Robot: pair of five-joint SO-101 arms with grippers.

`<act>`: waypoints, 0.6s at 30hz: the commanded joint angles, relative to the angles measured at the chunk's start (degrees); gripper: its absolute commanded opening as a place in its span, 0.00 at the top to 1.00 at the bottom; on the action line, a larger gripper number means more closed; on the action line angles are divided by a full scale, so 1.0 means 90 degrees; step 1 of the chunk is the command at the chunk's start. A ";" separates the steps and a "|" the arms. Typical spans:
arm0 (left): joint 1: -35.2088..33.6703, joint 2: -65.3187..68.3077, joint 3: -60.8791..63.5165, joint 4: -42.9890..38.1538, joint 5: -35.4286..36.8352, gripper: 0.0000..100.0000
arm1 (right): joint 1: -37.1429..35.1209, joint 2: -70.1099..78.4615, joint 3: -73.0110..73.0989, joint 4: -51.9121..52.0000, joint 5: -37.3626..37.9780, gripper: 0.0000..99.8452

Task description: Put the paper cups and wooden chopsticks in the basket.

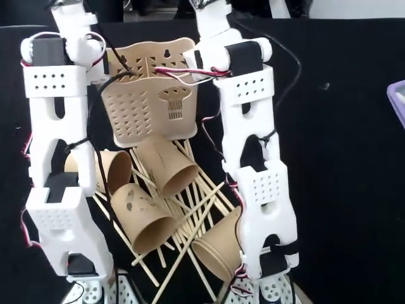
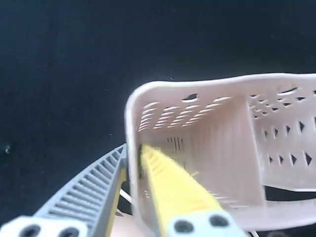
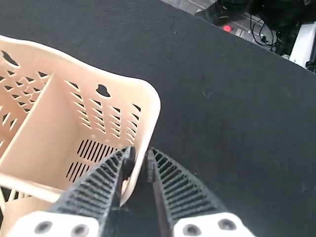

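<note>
Keeping the basket [image 1: 149, 95] steady needs both arms moving together: the left gripper [image 2: 133, 150] pinches one wall, the right gripper [image 3: 139, 153] pinches the opposite rim. Paper cups [image 1: 142, 218] and wooden chopsticks [image 1: 190, 215] lie heaped on the tabletop [image 1: 342, 158] just beside it, not yet inside

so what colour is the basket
Pale beige; the perforated plastic basket shows best in the right wrist view.

Soft, even light falls from above. The black table [image 1: 342, 158] looks dark. The basket [image 2: 217, 133] shines pale and washed out, with faint shadows inside
</note>
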 commanded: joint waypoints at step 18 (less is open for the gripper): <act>-0.0005 0.0107 0.0523 -0.2139 0.0352 0.97 | 0.0332 0.0640 -0.1040 -0.0371 0.0039 0.99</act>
